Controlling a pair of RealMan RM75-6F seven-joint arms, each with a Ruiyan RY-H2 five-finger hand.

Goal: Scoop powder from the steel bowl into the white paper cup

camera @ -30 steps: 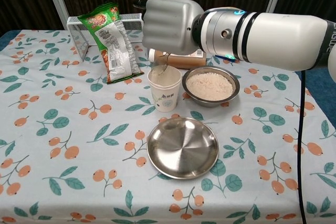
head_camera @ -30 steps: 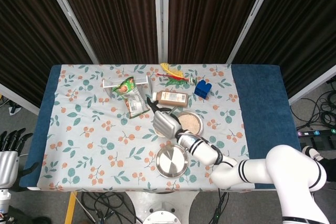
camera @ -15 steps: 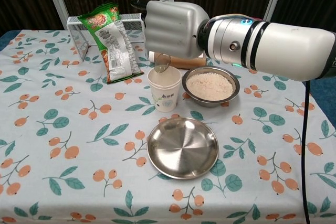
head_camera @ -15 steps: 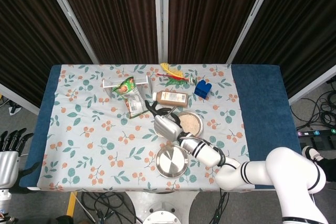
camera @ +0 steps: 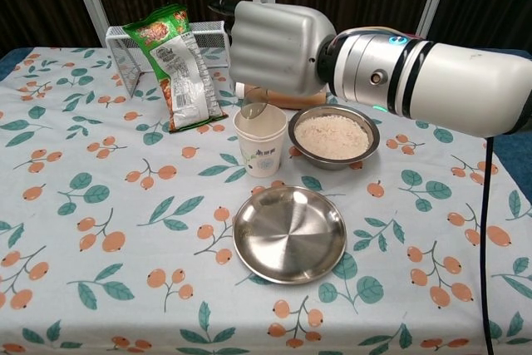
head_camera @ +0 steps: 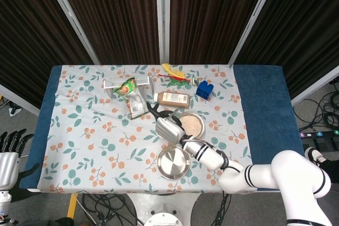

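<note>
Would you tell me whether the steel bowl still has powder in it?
Yes. The steel bowl holds a mound of pale powder nearly to its rim.

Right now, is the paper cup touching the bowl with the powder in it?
Apart. The chest view shows a strip of tablecloth between the white paper cup and the steel bowl of powder.

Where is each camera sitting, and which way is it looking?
Head view: high up, looking straight down at the table; shows the right hand, its arm and the idle left hand.
Chest view: low at the table's near edge, looking across it; shows only the right hand and forearm.
Both show: right hand, steel bowl.
</note>
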